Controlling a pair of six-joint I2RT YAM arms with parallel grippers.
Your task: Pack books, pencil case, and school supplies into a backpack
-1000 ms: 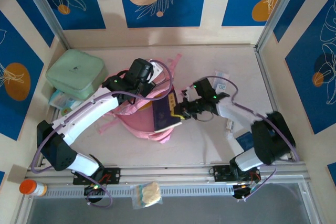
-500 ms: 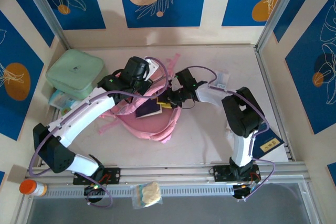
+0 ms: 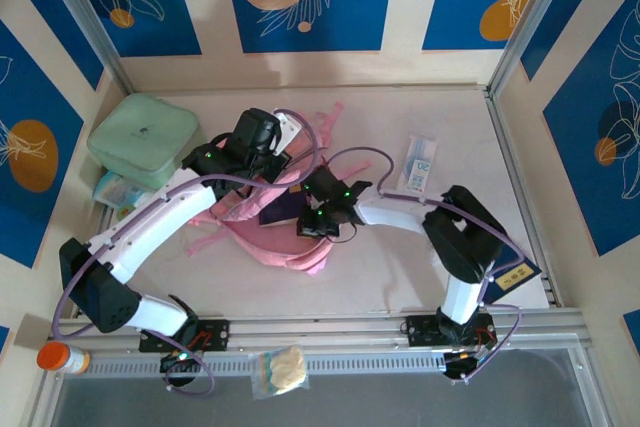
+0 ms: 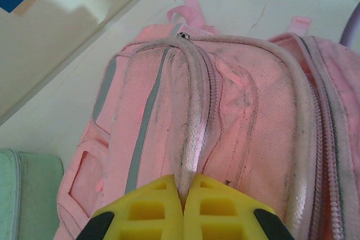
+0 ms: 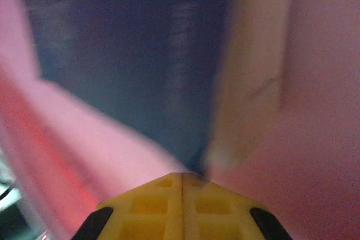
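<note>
From above, we see the soft pink fabric backpack (image 3: 275, 239) lying on the pale table (image 3: 390, 272) between the two arms, close to the large mint-green zip case (image 3: 145, 137) at the far left. The left gripper (image 3: 268, 157) sits at the bag's far end. In its wrist view, its yellow fingers (image 4: 143, 209) are pressed together on a pink piped edge of the backpack (image 4: 236, 111), with a corner of the mint-green zip case (image 4: 25, 195) just beside it. The right gripper (image 3: 312, 219) reaches into the bag's opening, where a dark navy-blue book (image 3: 282, 210) lies partly inside. In the blurred right wrist view, the dark navy-blue book (image 5: 124, 54) runs down to the right gripper (image 5: 183, 179), which is closed and empty at its corner, with pink fabric (image 5: 320, 82) on both sides. A slim white rectangular pencil case with blue markings (image 3: 421, 164) lies on the table to the right. A second navy-blue book (image 3: 512, 273) lies near the right arm's base.
</note>
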